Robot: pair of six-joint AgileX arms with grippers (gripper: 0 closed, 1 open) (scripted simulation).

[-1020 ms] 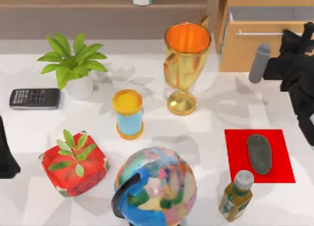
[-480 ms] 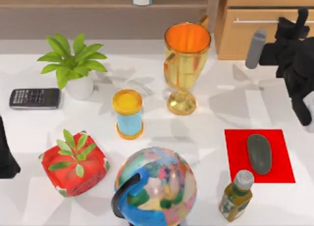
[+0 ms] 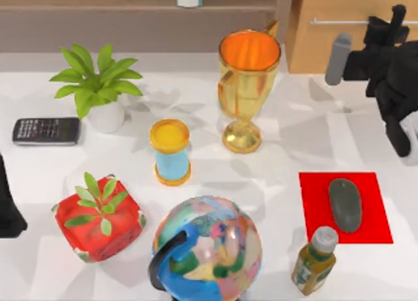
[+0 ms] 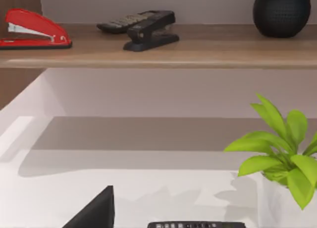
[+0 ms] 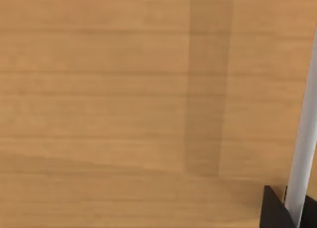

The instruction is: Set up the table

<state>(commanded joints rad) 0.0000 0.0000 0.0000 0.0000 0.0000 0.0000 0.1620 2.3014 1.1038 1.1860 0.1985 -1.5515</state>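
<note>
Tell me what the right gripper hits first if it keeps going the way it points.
Most likely the wooden drawer front of the cabinet: the right gripper faces it beside the silver handle. Depth is unclear.

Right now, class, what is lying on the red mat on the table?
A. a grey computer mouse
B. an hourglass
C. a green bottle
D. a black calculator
A: in the top view the grey mouse lies on the red mat at the table's right side, while the calculator sits far left and the bottle stands just off the mat's lower left corner.
</note>
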